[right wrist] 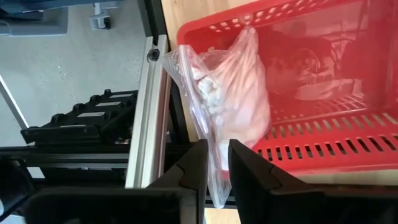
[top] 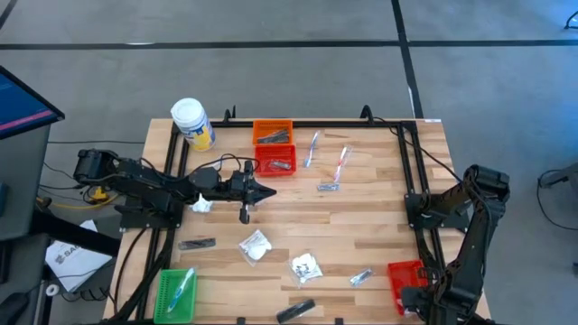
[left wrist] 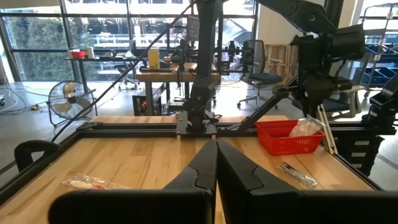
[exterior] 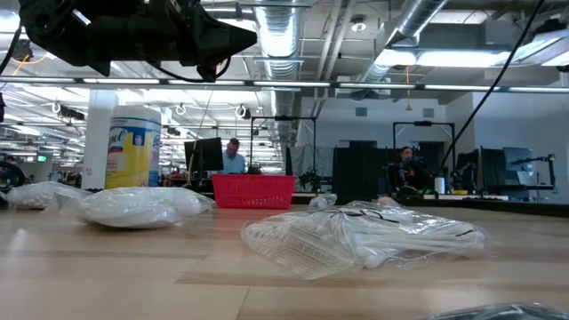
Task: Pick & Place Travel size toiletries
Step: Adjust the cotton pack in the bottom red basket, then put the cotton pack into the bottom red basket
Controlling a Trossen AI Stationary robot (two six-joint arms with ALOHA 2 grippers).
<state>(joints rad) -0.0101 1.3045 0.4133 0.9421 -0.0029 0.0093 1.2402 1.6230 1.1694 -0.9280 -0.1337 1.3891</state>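
My left gripper (top: 262, 191) hangs shut and holds nothing above the table's middle left; it shows at the top of the low view (exterior: 233, 37) and in its own wrist view (left wrist: 216, 163). My right gripper (right wrist: 215, 163) is at the near right corner by a red basket (top: 404, 271), shut on a clear bag of white sticks (right wrist: 233, 93). Loose on the table lie white packets (top: 256, 246) (top: 305, 266), foil sachets (top: 361, 277) (top: 328, 187), dark tubes (top: 197, 243) (top: 295, 311) and clear-plastic sticks (top: 313, 149) (top: 341, 164). My right gripper pinches the clear bag between its two fingers at the bag's end (right wrist: 215, 146) that hangs outside the basket, coming from above. The rest of the bag lies draped over the basket's rim (right wrist: 298, 152) and into the basket. A slack corner (right wrist: 217, 199) shows past the fingers.
A white jar with a yellow label (top: 192, 124) stands at the far left. An orange basket (top: 272, 134) and a second red basket (top: 275, 160) sit at the far edge, a green basket (top: 176, 293) at the near left. A dark frame rail (top: 411, 171) borders the table.
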